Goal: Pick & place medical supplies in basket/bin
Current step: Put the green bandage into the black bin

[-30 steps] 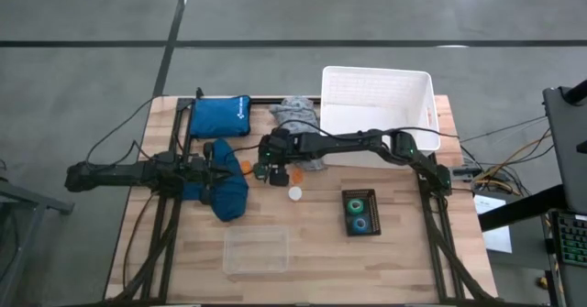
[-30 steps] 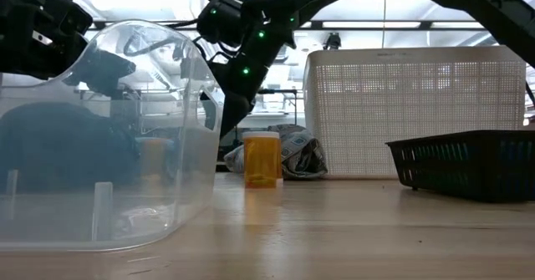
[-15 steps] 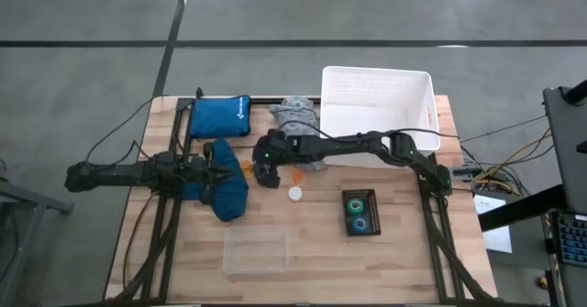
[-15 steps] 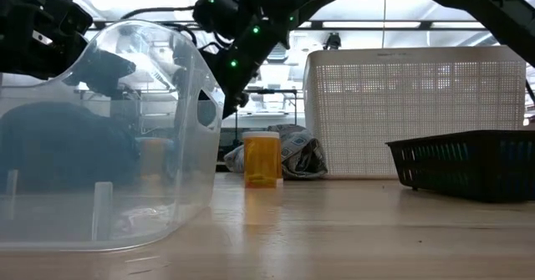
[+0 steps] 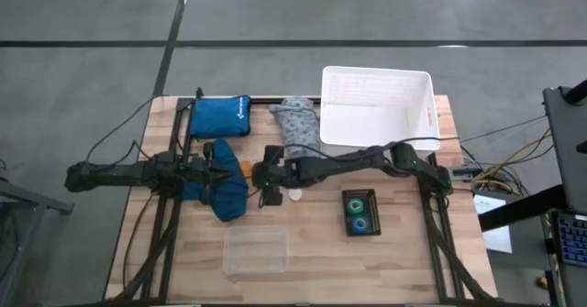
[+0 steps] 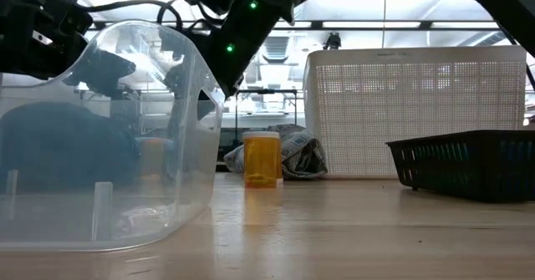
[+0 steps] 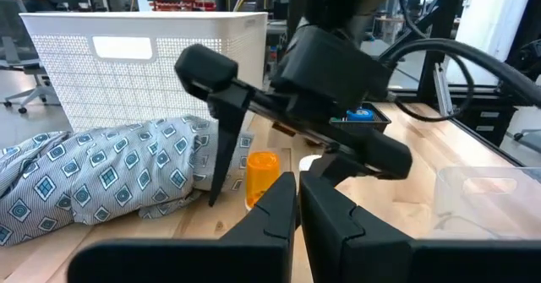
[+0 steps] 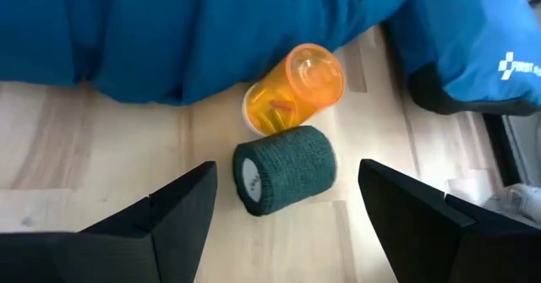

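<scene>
My right gripper (image 8: 292, 224) is open and points down, its fingers standing on either side of a dark green tape roll (image 8: 283, 180) that lies on its side on the table. An orange vial (image 8: 296, 87) lies beside the roll, against the dark blue cloth (image 8: 194, 29). In the high view my right gripper (image 5: 267, 186) hides the roll. My left gripper (image 7: 296, 207) is shut and empty above the dark blue cloth (image 5: 227, 195). A second orange vial (image 6: 261, 159) stands upright with a white cap. The grey patterned cloth (image 5: 298, 119) lies against the white tub (image 5: 376, 115).
A bright blue zip pouch (image 5: 220, 116) lies at the far left. A black tray (image 5: 359, 213) holds a green and a blue tape roll. A clear plastic container (image 5: 257, 249) stands near the front edge. The two grippers are close together over the table's middle.
My right gripper has moved from the edge of the grey cloth toward the table's near edge and slightly left, ending over the green roll beside the dark blue cloth.
</scene>
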Controlling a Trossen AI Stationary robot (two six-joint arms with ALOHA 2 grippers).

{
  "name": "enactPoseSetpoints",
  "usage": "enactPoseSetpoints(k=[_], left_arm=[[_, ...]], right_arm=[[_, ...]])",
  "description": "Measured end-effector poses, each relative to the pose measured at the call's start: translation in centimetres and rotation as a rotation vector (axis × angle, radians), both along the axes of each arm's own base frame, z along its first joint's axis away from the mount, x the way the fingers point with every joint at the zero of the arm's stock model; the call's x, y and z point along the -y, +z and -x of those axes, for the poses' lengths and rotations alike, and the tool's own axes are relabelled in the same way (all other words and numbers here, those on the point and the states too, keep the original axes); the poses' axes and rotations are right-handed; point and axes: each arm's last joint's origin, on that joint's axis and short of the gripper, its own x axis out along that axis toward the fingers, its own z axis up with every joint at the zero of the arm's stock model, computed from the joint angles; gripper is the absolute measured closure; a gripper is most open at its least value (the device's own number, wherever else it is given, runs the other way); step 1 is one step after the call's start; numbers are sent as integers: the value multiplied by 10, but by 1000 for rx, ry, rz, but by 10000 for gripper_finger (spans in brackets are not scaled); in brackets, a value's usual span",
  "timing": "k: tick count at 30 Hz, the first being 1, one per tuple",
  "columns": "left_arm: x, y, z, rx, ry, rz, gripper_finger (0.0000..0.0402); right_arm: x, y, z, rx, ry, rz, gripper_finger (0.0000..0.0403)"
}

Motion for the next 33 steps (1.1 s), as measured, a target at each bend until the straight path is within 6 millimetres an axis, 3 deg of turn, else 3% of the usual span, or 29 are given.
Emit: enactPoseSetpoints(k=[11,22,33], left_arm=[[0,0,0,1,0,-3,376],[0,0,0,0,0,-3,376],[0,0,0,0,0,-2,376]], right_arm=[[0,-25,-5,-14,-34,-6,117],[2,-28,-7,1,-31,-7,125],[19,-48,-5,41,-50,-2,156]])
